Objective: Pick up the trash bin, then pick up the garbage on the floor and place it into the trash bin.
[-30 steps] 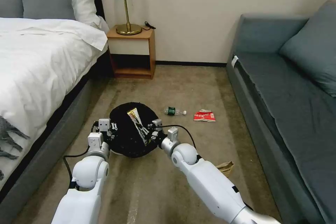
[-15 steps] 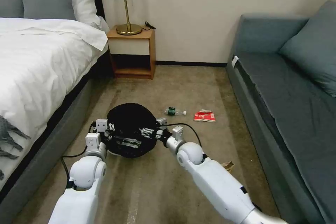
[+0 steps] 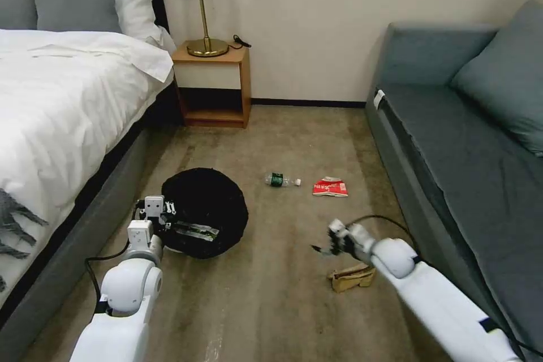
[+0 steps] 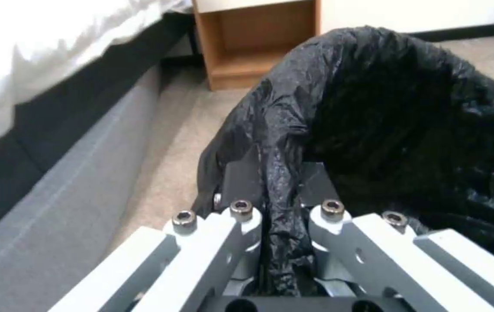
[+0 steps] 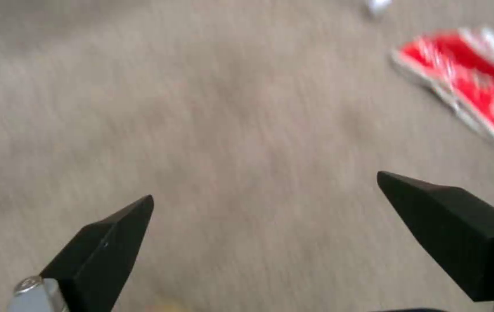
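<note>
- A hotel-style bedroom seen from the robot's head: a white bed (image 3: 51, 96) on the left, a grey-blue sofa (image 3: 469, 153) on the right, beige carpet (image 3: 271, 305) between them, and a wooden nightstand (image 3: 212, 87) with a brass lamp (image 3: 198, 5) against the far wall.
- The trash bin (image 3: 205, 212), lined with a black plastic bag, is held above the carpet near the bed, tilted toward the robot.
- The left gripper (image 3: 164, 220) is at the bin's near-left edge; in the left wrist view its fingers (image 4: 241, 216) are pinched tight on a fold of the black bag at the rim (image 4: 281, 190).
- A gold-and-dark snack wrapper (image 3: 195, 231) lies inside the bin.
- The right gripper (image 3: 325, 246) hangs low over bare carpet, well apart from the bin; the right wrist view shows its black fingers (image 5: 108, 242) spread wide and holding nothing.
- A crumpled brown paper bag (image 3: 352, 278) lies on the carpet just beside the right gripper, on the robot's side of it.
- A clear bottle with a green label (image 3: 281, 180) and a red-and-white crumpled packet (image 3: 330, 186) lie side by side farther out on the carpet.
</note>
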{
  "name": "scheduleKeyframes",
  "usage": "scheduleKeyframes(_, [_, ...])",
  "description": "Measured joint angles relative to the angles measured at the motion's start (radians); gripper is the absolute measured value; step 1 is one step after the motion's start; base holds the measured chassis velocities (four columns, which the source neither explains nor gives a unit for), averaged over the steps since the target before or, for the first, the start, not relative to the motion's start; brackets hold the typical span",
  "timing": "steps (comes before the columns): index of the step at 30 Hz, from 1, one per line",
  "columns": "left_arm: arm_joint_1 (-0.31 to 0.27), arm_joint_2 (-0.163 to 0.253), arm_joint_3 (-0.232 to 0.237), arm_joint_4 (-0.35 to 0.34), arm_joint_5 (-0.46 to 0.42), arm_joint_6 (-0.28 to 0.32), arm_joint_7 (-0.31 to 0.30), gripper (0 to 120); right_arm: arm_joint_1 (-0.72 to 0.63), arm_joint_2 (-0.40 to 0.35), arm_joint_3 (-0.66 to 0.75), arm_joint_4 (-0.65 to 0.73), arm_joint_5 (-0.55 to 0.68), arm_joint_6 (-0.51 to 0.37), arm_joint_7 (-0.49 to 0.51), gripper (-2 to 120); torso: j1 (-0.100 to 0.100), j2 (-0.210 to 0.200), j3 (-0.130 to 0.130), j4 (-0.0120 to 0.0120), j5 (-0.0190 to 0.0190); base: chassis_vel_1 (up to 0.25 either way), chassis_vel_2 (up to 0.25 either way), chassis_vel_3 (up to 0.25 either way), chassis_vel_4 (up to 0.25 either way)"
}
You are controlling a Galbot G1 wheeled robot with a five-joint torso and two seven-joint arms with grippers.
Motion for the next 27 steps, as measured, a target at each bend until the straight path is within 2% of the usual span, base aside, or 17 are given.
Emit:
scheduleKeyframes(10, [-0.002,0.005,0.004,0.000,0.004,-0.001,0.001,4,-0.077,-0.039,0.076,-0.025,-0.136,0.076,-0.140,100,0.000,0.000,0.000,0.0003,0.0003,0.000,0.000,0.000,0.000])
scheduleKeyframes(20, [0.007,-0.001,0.007,0.000,0.006,-0.002,0.002,4,-0.103,-0.028,0.085,-0.057,-0.236,0.121,-0.168,100,0.000,0.000,0.000,0.0004,-0.0002,0.000,0.000,0.000,0.000])
scheduleKeyframes(27, [0.015,-0.001,0.010,0.000,0.006,-0.005,0.002,4,-0.062,0.029,0.090,-0.211,-0.278,0.184,-0.158,98,0.000,0.000,0.000,0.0004,-0.0002,0.000,0.000,0.000,0.000])
